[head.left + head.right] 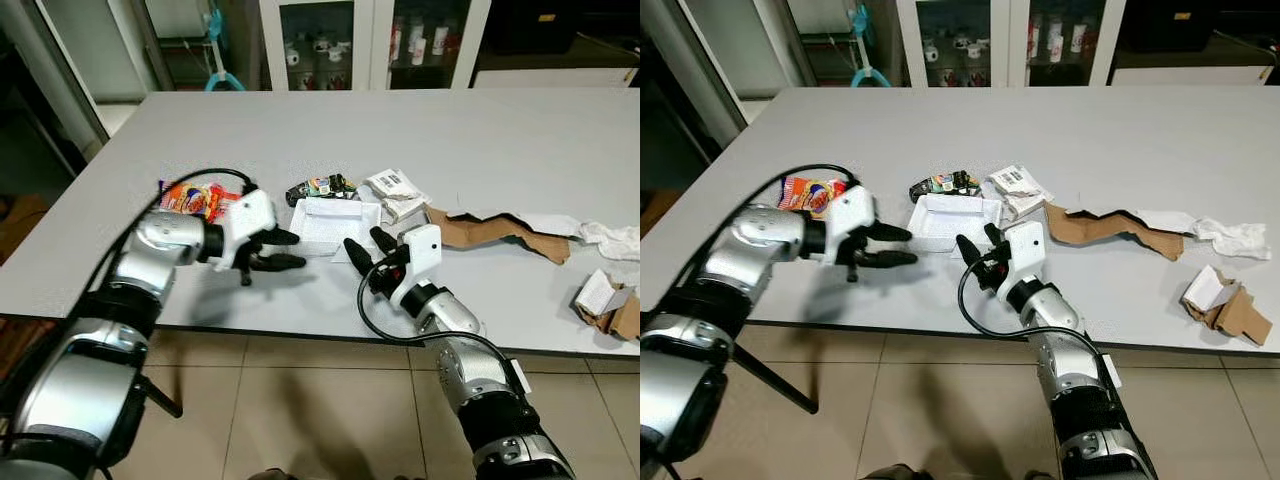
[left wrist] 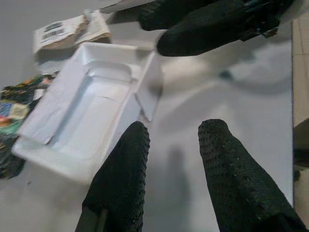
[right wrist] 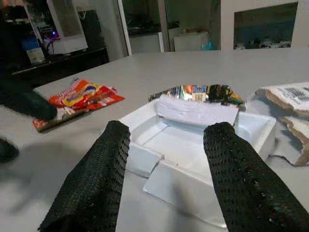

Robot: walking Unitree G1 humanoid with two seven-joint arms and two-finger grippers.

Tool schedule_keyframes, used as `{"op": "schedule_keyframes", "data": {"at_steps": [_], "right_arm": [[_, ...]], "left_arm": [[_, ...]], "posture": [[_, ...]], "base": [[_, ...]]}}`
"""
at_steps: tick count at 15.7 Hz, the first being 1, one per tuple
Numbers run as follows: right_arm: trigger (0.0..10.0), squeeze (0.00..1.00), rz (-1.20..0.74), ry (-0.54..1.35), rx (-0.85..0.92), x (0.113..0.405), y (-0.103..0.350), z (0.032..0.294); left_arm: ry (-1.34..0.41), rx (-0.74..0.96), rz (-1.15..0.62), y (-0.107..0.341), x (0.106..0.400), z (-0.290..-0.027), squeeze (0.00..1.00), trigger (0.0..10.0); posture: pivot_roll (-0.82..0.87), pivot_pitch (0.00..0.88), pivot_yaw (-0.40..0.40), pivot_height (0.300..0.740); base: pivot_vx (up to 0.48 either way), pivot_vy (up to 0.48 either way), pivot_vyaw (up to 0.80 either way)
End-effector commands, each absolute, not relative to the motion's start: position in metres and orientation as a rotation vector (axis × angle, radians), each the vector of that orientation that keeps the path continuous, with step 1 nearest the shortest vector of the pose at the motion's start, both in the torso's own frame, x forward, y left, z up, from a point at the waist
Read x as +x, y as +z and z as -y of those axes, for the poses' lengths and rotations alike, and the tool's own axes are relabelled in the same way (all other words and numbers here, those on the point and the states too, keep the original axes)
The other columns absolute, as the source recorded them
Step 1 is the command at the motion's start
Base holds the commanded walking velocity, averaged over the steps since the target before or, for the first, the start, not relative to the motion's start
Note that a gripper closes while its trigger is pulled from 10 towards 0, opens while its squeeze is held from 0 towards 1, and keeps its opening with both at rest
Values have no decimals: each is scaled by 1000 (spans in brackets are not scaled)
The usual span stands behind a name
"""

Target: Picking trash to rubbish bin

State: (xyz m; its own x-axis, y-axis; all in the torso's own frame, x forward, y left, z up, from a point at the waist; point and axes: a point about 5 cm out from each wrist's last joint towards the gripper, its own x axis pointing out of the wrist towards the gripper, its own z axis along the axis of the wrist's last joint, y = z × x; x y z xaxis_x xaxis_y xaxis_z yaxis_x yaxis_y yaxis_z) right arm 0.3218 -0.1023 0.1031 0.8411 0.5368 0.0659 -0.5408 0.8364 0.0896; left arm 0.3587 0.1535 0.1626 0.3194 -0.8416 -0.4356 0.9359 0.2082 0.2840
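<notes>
foam tray [image 1: 337,224] partly hidden by right hand [image 1: 366,250], fingers spread; left hand [image 1: 278,249] spread, hovering left over bench [image 1: 520,130].

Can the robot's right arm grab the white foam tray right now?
Probably yes. The right gripper is open and sits just in front of the white foam tray. In the right wrist view, the tray's near edge lies between its fingers.

Looks like a lab/office: big grey table [image 1: 520,150], tiled floor [image 1: 300,400], glass cabinets [image 1: 320,45] w/ bottles [image 1: 418,45] at back.
</notes>
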Motion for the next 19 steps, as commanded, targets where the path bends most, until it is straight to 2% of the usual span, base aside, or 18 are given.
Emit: {"op": "schedule_keyframes", "data": {"at_steps": [1, 8, 15, 19], "right_arm": [[10000, 0, 59, 579, 102, 323, 110, 98], [10000, 0, 57, 576, 94, 323, 110, 102], [10000, 0, 74, 569, 86, 328, 116, 108], [10000, 0, 98, 572, 83, 326, 122, 106]], "left_arm": [[-1273, 580, -217, 165, 359, -151, 0, 10000], [-1189, 625, -206, 157, 363, -147, 0, 10000], [-941, 665, -195, 162, 383, -145, 0, 10000], [-918, 639, -211, 175, 392, -136, 0, 10000]], "posture": [[5, 0, 132, 740], [4, 0, 129, 740], [-12, 0, 120, 740], [-47, 0, 137, 740]], "base": [[0, 0, 0], [0, 0, 0], [0, 0, 0], [0, 0, 0]]}}
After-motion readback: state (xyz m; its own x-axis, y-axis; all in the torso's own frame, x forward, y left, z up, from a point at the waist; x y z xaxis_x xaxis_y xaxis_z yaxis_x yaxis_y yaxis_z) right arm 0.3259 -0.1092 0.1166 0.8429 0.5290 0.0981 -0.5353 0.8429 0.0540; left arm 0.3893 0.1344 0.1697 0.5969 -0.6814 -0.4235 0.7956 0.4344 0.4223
